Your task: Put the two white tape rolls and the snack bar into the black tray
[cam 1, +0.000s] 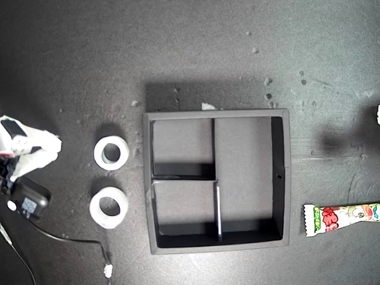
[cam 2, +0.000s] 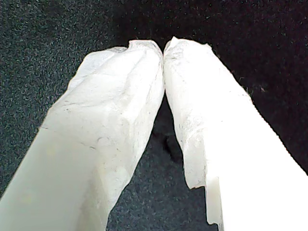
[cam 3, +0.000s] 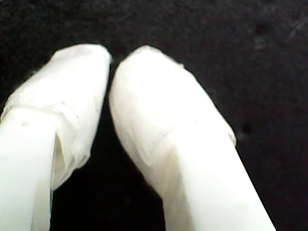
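The black tray [cam 1: 217,113] lies in the middle of the dark table, with nothing in its three compartments. Two white tape rolls [cam 1: 98,153] [cam 1: 97,209] lie flat just off the tray's side, toward the exterior view's left. The snack bar [cam 1: 341,218] lies at the exterior view's lower right, partly cut off by the edge. My first gripper [cam 2: 163,50] is shut with its tips touching and nothing between them, over bare dark surface. My second gripper [cam 3: 111,62] is shut and holds nothing. A white-wrapped gripper [cam 1: 54,147] sits at the exterior view's left edge; I cannot tell which arm it belongs to.
A small black box [cam 1: 28,202] with a cable [cam 1: 65,238], part of the robot arm, shows at the exterior view's lower left, near the lower roll. A white sliver [cam 1: 378,114] shows at the exterior view's right edge. Pale crumbs dot the table beyond the tray.
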You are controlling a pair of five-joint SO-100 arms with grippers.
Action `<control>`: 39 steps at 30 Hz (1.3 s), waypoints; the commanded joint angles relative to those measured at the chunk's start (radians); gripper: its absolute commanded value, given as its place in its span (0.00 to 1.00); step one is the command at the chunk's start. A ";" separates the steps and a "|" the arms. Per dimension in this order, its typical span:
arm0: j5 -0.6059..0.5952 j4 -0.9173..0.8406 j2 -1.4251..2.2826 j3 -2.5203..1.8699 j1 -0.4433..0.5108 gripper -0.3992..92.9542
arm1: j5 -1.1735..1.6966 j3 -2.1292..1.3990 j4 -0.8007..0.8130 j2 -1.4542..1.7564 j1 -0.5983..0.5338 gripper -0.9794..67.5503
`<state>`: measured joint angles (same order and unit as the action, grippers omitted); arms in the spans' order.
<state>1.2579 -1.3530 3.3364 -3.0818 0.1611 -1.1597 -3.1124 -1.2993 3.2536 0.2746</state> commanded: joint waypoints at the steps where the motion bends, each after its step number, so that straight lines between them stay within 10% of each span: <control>1: 0.103 -0.043 0.049 -0.057 0.000 0.01 | 0.021 -0.012 0.002 -0.008 0.000 0.01; 33: 0.209 -0.043 0.049 -0.057 -0.034 0.01 | -0.101 -0.012 -0.006 -0.008 0.003 0.01; 39: 0.067 0.109 0.051 -0.057 -0.094 0.00 | -0.015 -0.012 0.104 -0.008 -0.023 0.01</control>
<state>1.3837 -1.3284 3.3364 -3.0818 0.0844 -1.1950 -3.1124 -1.2425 3.2444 0.2777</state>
